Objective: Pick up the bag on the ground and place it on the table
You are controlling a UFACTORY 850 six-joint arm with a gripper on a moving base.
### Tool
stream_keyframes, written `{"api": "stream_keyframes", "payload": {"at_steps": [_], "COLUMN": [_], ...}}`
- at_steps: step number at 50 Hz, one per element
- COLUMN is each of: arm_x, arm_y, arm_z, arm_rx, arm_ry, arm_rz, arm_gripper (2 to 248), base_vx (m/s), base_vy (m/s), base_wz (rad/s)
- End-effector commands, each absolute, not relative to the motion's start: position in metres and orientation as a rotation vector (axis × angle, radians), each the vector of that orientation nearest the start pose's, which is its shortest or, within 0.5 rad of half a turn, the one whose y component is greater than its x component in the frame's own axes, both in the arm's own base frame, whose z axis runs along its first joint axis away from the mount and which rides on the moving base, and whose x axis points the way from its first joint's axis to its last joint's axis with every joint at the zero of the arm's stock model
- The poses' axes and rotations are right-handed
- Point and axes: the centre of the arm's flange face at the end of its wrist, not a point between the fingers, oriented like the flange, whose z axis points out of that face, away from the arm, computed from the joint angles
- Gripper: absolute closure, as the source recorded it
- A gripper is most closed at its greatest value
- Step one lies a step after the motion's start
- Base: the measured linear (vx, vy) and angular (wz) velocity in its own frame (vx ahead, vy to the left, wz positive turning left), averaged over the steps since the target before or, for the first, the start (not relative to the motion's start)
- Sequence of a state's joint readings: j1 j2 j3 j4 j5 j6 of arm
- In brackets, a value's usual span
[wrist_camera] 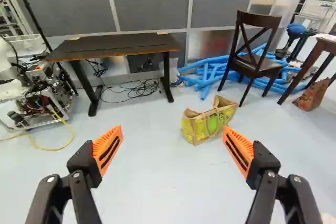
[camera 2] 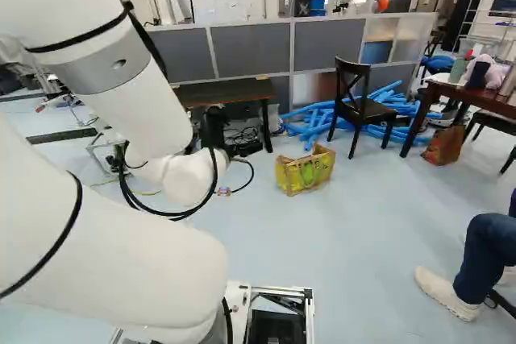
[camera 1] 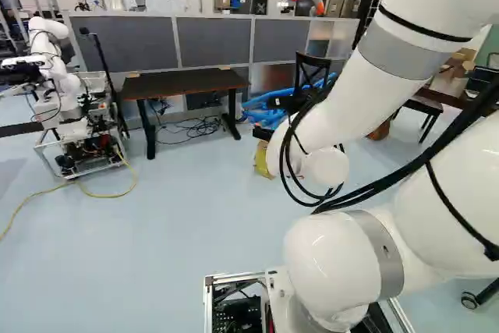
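The end effector (wrist_camera: pixel 172 127) is released, fingers spread wide, grasping nothing. The bag (wrist_camera: pixel 195 130) stands ahead of it on the floor (wrist_camera: pixel 157 182), near the chair (wrist_camera: pixel 256 66). It looks light and soft-sided, likely to sag; gathering its handles (wrist_camera: pixel 216 109) together seems the safest hold.

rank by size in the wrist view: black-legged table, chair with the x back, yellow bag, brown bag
1. Black-legged table
2. Chair
3. Yellow bag
4. Brown bag, smallest of the four
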State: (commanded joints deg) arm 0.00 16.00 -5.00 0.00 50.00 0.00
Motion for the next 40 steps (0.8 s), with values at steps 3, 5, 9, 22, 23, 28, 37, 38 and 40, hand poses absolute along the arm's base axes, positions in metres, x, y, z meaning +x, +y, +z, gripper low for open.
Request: {"api": "stream_keyframes", "payload": {"at_steps": [3,5,9,22,23,28,37,38,40], "arm_x": [0.2703,0.2703,0.2703,0.2703,0.2703,0.2703,0.2703,0.2703,0.2703], "arm_y": [0.0000,0.0000,0.0000,0.0000,0.0000,0.0000,0.0000,0.0000,0.0000], "arm_z": [0.3656,0.3656,0.3656,0.3656,0.3656,0.3656,0.3656,0.3656,0.3656], "arm_rx": [-2.558,-2.558,-2.558,-2.558,-2.558,-2.558,-2.558,-2.558,-2.558], "arm_ry": [0.000,0.000,0.000,0.000,0.000,0.000,0.000,0.000,0.000], "arm_rz": [-1.824,-1.824,-1.824,-1.824,-1.824,-1.824,-1.824,-1.824,-1.824], "arm_gripper": [3,3,3,3,3,3,3,3,3], "base_vx": [0.215,0.208,0.216,0.238,0.235,0.246,0.246,0.275,0.244], "base_vy": [-0.087,-0.090,-0.095,-0.102,-0.099,-0.109,-0.108,-0.121,-0.098], "base_wz": [-0.204,-0.201,-0.211,-0.226,-0.221,-0.222,-0.219,-0.264,-0.216]}}
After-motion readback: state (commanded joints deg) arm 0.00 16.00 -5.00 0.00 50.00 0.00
